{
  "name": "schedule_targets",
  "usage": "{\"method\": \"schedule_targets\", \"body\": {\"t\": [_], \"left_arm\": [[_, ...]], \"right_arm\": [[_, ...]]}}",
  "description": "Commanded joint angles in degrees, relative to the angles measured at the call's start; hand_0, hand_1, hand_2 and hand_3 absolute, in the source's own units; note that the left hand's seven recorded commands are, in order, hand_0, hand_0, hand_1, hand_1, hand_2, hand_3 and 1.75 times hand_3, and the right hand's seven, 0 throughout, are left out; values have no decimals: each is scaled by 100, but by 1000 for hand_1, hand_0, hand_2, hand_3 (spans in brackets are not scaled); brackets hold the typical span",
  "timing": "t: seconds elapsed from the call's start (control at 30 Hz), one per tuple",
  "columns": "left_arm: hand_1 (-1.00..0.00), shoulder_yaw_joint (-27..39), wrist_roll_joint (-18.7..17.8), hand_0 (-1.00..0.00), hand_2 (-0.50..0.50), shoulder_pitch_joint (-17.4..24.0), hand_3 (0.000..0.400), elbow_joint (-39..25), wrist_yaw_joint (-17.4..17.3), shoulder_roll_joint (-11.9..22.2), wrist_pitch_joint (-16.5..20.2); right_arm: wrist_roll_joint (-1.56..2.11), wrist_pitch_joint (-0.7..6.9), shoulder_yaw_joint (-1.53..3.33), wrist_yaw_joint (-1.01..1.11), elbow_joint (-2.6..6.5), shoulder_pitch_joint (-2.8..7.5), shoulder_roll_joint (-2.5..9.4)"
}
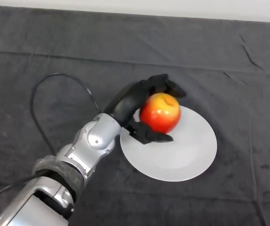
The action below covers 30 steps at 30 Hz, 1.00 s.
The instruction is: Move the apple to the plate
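While its fingers (165,84) curl around the apple (160,113), the left hand (132,101) holds it over the plate (186,155).

apple (160,112) – red, yellow patch at the top | plate (191,155) – plain white, unpatterned | hand (134,98) – black | arm (85,147) – silver-grey | cloth (41,61) – dark grey, creased | strip behind the table – pale

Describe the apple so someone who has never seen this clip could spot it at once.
On the dark cloth lies a round white plate, right of centre. Over its upper left part the black left hand curls round the apple. It is red with a yellow top, the only coloured thing in view.
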Motion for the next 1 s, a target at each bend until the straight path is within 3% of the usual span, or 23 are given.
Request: {"method": "schedule_targets", "body": {"t": [0.03,0.43,1.0], "left_arm": [[-1000,-238,-176,-1000,0,29,400,-259,-31,-59,-70],[-1000,-1175,-677,-1000,0,144,400,-417,-44,58,-43],[-1000,-1789,-1154,-1000,0,101,400,-73,-201,88,97]], "right_arm": [[-11,400,-53,-12,570,649,796],[-10,400,-52,-12,571,649,796],[-13,396,-55,-12,576,648,795]]}}
